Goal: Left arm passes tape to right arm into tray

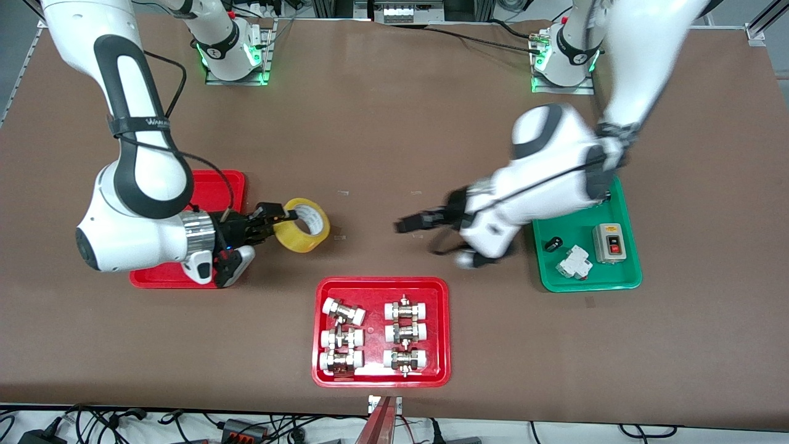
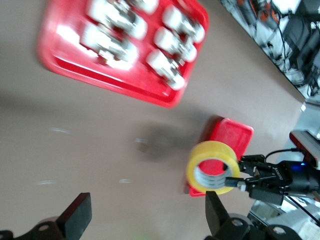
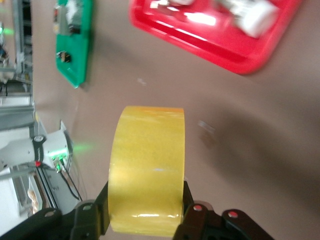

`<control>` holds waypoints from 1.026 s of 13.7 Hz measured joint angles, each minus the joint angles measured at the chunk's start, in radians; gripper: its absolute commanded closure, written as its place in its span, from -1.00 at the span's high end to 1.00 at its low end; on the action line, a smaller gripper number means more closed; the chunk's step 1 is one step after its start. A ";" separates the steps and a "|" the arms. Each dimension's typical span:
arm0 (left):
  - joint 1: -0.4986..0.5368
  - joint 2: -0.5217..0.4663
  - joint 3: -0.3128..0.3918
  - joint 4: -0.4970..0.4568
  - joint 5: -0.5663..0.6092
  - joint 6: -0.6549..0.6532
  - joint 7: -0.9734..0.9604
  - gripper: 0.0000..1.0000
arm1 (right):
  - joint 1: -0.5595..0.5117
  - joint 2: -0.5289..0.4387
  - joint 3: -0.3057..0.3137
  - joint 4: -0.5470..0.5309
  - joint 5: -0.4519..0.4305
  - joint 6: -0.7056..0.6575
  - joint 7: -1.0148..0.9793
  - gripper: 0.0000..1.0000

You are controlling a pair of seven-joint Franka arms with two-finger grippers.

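The right arm reaches out over the plain red tray at its end of the table, and the right gripper is clamped on the yellow tape, holding the roll up in the air over the bare table just beside that tray. In the right wrist view its fingers press the roll from both sides. Nearer the front camera, about midway along the table, sits a red tray of white-capped fittings. Toward the other end, the left gripper hangs over the bare table well apart from the tape, its jaws spread wide with nothing between them. Under the left arm lies a green tray with a switch box.
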 measured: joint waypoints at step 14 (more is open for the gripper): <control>0.393 -0.226 -0.026 -0.006 0.364 -0.696 0.396 1.00 | -0.431 0.036 -0.006 -0.184 -0.039 0.004 -0.014 -0.71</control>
